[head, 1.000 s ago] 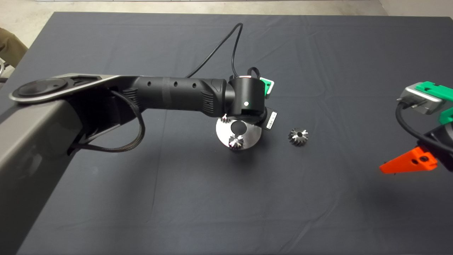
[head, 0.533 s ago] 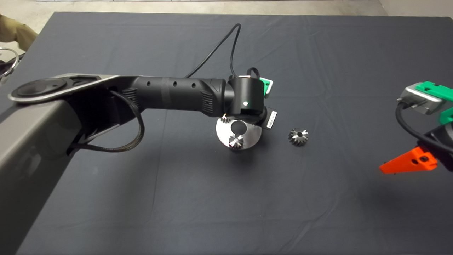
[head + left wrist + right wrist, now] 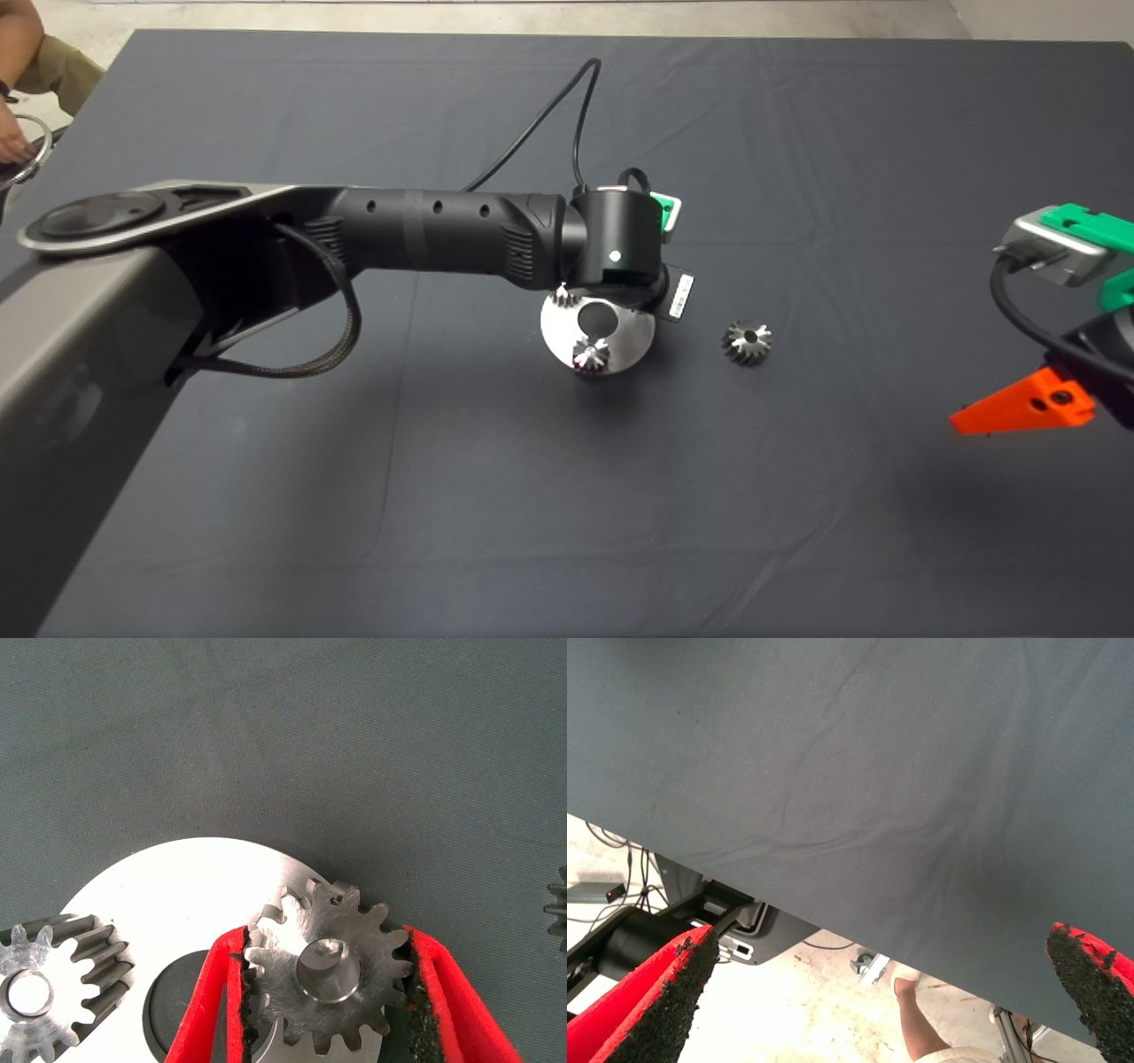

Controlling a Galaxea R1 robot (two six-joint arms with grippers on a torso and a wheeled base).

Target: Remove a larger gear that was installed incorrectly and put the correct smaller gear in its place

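Note:
My left gripper (image 3: 323,937) hangs over a round steel plate (image 3: 634,340) in the middle of the mat. It is shut on the smaller gear (image 3: 292,988), a shiny spur gear that sits on a peg of the plate (image 3: 177,895). In the head view the left wrist (image 3: 616,252) hides this gear and the fingers. Two other small gears sit on the plate (image 3: 590,354) (image 3: 560,299); one shows in the left wrist view (image 3: 49,983). The larger gear (image 3: 747,342), dark with flaring teeth, lies on the mat to the right of the plate.
My right gripper (image 3: 877,992) is open and parked at the right edge, one red finger (image 3: 1019,412) showing over the mat. A person's arm (image 3: 18,53) shows at the far left corner, and a leg (image 3: 921,1036) beyond the mat edge.
The left arm has barely moved and stays over the plate. The person's arm at the far left corner has shifted. The gears lie as before.

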